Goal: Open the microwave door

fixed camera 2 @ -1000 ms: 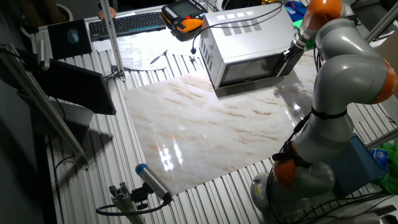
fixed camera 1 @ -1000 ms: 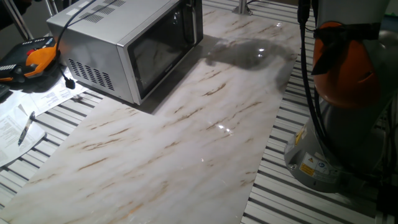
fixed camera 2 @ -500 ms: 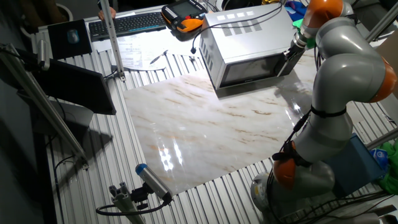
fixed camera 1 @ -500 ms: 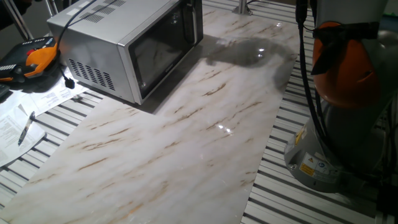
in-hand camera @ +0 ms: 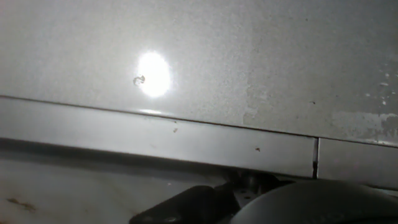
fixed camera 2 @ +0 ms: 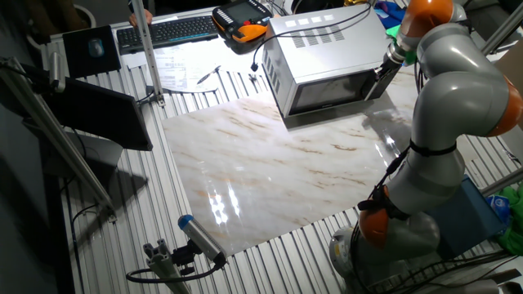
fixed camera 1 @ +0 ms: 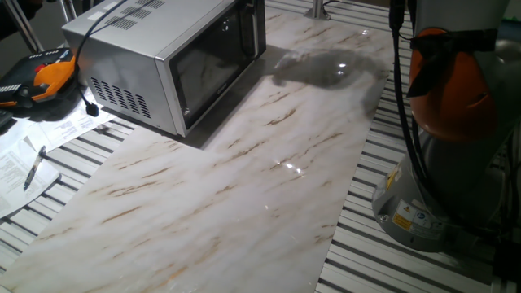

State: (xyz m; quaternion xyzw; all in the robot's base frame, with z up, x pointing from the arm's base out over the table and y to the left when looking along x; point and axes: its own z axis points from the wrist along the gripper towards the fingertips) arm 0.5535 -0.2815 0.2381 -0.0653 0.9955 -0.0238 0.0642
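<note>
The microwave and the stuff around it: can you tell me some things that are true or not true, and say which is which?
1. The microwave stands on the marble board. True.
2. The microwave door is swung wide open. False: it looks shut, or nearly so, against the front.
3. The robot's hand is at the handle end of the door. True.
4. A pen lies on papers beside the marble board. True.
5. A plate of food sits on the marble board in front of the microwave. False: nothing shows on the board there.
6. The orange and black controller lies on top of the microwave. False: it lies on the table to the left of it.
</note>
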